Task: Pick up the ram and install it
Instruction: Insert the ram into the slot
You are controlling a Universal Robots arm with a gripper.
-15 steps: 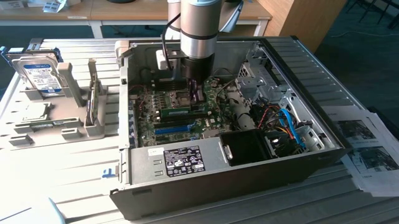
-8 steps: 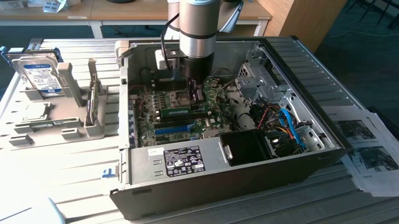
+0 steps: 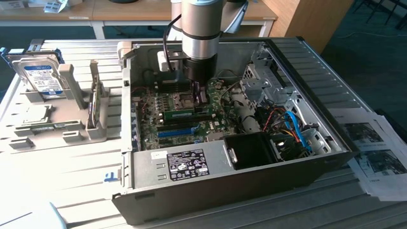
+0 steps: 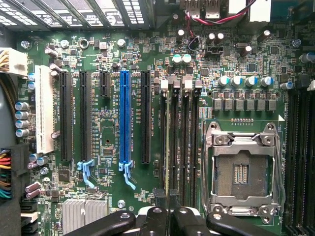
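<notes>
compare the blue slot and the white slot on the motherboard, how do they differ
The blue expansion slot is bright blue; the white expansion slot is cream-white. The blue slot is narrower, the white one broader. The blue slot ends in a pale-blue latch; the white slot shows none. Both are empty and lie parallel on the green motherboard.

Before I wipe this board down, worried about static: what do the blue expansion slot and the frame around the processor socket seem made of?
Blue expansion slot: probably moulded plastic, matte, evenly coloured throughout. Processor socket frame: bare metal, likely steel, judging by its bright silver sheen and sharp reflections.
</notes>
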